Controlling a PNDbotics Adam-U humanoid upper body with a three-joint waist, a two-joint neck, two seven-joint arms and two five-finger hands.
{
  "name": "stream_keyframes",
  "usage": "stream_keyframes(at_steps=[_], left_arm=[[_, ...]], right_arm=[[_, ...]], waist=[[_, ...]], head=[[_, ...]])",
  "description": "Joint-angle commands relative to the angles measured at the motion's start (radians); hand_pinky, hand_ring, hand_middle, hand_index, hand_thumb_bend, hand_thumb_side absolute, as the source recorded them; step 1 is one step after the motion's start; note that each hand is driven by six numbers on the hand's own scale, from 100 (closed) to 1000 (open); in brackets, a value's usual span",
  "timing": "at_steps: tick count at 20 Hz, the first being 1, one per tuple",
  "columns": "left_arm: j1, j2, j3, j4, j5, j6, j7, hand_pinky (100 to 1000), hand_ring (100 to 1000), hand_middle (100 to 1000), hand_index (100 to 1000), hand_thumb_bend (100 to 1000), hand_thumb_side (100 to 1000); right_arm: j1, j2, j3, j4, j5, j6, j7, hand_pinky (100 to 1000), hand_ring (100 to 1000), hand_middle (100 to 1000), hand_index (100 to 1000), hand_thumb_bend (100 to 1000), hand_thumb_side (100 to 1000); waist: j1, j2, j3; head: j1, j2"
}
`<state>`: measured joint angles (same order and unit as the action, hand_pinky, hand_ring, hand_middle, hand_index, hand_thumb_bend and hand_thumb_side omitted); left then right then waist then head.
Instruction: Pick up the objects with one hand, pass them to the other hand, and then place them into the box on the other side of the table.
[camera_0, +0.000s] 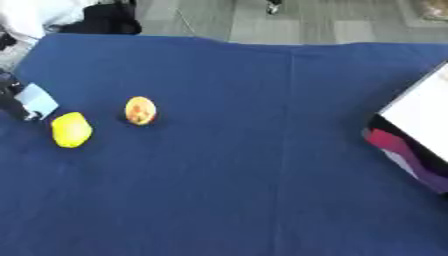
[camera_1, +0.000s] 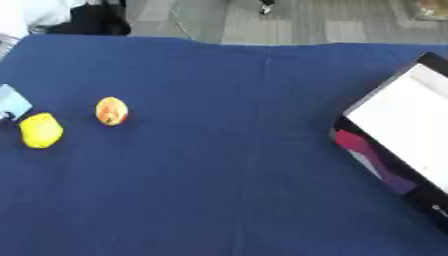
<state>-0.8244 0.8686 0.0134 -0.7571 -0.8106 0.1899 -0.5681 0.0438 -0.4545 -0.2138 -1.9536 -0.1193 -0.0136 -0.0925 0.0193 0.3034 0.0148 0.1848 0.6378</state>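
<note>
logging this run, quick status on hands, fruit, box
Only left hand partly in view, at far left edge. Yellow fruit and orange fruit lie apart on blue cloth, left side. Box at right edge. Path between clear.

head stereo pair, looking down, table (camera_0: 262, 175) shared

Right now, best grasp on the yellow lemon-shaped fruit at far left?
Probably take the yellow fruit across its middle, from above. It lies on its side on the blue cloth, long axis running roughly left to right, so its narrower width faces the fingers. The orange-yellow fruit sits apart on its right; a pale blue object lies close on its upper left.
</note>
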Motion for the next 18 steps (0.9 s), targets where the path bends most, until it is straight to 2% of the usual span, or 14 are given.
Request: stream_keyframes(at_steps=[1,8,18], left_arm=[[-0.019,0.042,-0.011,-0.074,0.032,-0.022,-0.009,892,799,700,565,180,176],[0.004,0.054,-0.036,-0.209,0.121,-0.021,-0.005,872,768,678,555,100,179],[0.075,0.05,-0.083,-0.455,0.273,-0.019,0.048,842,710,658,547,100,203]], right_arm=[[0.017,-0.016,0.004,0.023,-0.007,0.008,0.004,919,883,1000,984,100,686],[0.022,-0.027,0.003,0.022,-0.021,0.004,0.005,919,883,1000,984,100,676],[0.012,-0.066,0.01,0.007,-0.06,-0.009,0.011,920,886,1000,985,100,641]], waist=[[-0.003,-0.026,0.005],[-0.002,-0.045,0.012],[-0.006,-0.074,0.014]], head=[[-0.01,0.009],[-0.043,0.031],[-0.107,0.051]])
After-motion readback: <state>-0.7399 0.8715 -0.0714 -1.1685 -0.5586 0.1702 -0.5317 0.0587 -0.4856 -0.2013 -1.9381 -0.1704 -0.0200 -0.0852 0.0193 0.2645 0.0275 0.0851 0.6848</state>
